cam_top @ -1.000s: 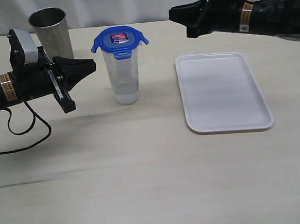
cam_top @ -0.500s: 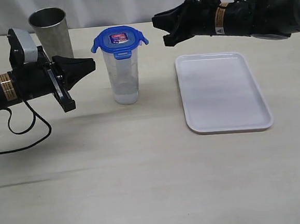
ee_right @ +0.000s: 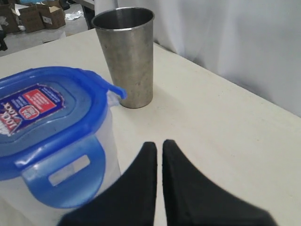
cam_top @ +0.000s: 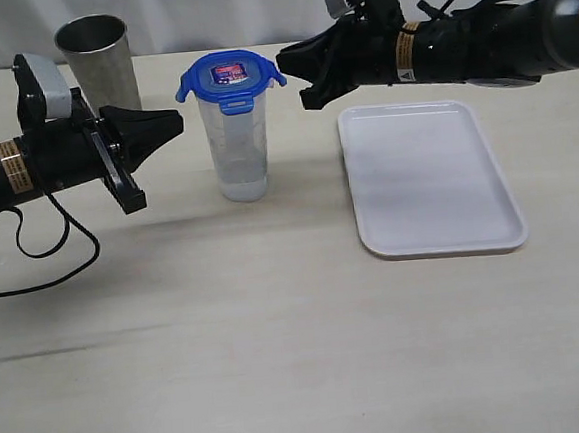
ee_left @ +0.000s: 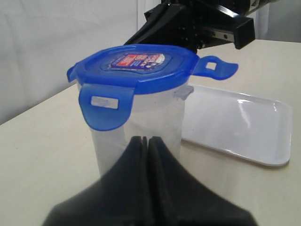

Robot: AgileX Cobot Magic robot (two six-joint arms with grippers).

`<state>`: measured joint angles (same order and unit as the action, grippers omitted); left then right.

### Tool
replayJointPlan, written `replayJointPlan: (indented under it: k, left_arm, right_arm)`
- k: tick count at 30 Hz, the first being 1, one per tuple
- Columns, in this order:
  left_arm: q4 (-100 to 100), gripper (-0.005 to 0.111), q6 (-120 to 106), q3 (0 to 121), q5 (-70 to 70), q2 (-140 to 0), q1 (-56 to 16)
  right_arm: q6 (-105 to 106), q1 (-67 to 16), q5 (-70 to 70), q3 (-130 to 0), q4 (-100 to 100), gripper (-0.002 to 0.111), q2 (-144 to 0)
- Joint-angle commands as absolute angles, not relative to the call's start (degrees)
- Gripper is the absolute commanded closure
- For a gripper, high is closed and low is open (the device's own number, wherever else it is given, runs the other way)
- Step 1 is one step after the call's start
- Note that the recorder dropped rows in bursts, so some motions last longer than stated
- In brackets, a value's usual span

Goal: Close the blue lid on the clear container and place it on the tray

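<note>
The clear container (cam_top: 237, 150) stands upright on the table, left of the white tray (cam_top: 430, 178). The blue lid (cam_top: 230, 79) rests on its top with its flaps sticking out; one flap hangs down at the front. My left gripper (cam_top: 178, 120) is shut and empty, level with the container's upper part, a short gap to its left. My right gripper (cam_top: 283, 59) is shut and empty, its tips just right of the lid's rim. The left wrist view shows the lid (ee_left: 136, 68) and container (ee_left: 136, 127) beyond the shut tips (ee_left: 146, 139). The right wrist view shows the lid (ee_right: 42, 113) beside the shut tips (ee_right: 159, 143).
A tapered steel cup (cam_top: 98, 63) stands at the back left, behind my left arm; it also shows in the right wrist view (ee_right: 126, 56). A black cable (cam_top: 58, 265) loops on the table under the left arm. A white curtain backs the table.
My right arm has swung left from the back right, bringing its shut tips up beside the lid. The left arm, container and tray have not moved.
</note>
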<state>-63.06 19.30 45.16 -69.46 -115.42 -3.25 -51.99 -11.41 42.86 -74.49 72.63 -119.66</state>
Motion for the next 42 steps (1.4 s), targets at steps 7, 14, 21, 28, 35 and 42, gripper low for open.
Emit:
replayJointPlan:
  k: [7, 14, 21, 28, 35, 42]
  left_arm:
    - [-61.9, 0.107, 19.3, 45.5, -70.0, -115.5, -3.4]
    - [-61.9, 0.107, 19.3, 45.5, -70.0, -115.5, -3.4]
    - [-61.9, 0.107, 19.3, 45.5, -70.0, -115.5, -3.4]
    - [-61.9, 0.107, 19.3, 45.5, -70.0, -115.5, -3.4]
    - [-61.9, 0.107, 19.3, 45.5, -70.0, -115.5, -3.4]
    - [-61.9, 0.107, 19.3, 45.5, -70.0, -115.5, -3.4]
  right_arm:
    - [-54.8, -11.5, 43.6, -74.7, 77.1, 0.104, -119.5]
    - [-55.3, -11.5, 43.6, -74.7, 78.8, 0.104, -119.3]
    - [-56.0, -11.5, 43.6, -74.7, 79.9, 0.104, -118.7]
    - [-54.8, -11.5, 42.8, -74.7, 79.9, 0.104, -117.5]
    - [-54.8, -11.5, 42.3, -74.7, 80.2, 0.104, -116.6]
    - [-55.2, -11.5, 44.0, -74.7, 83.4, 0.104, -116.6]
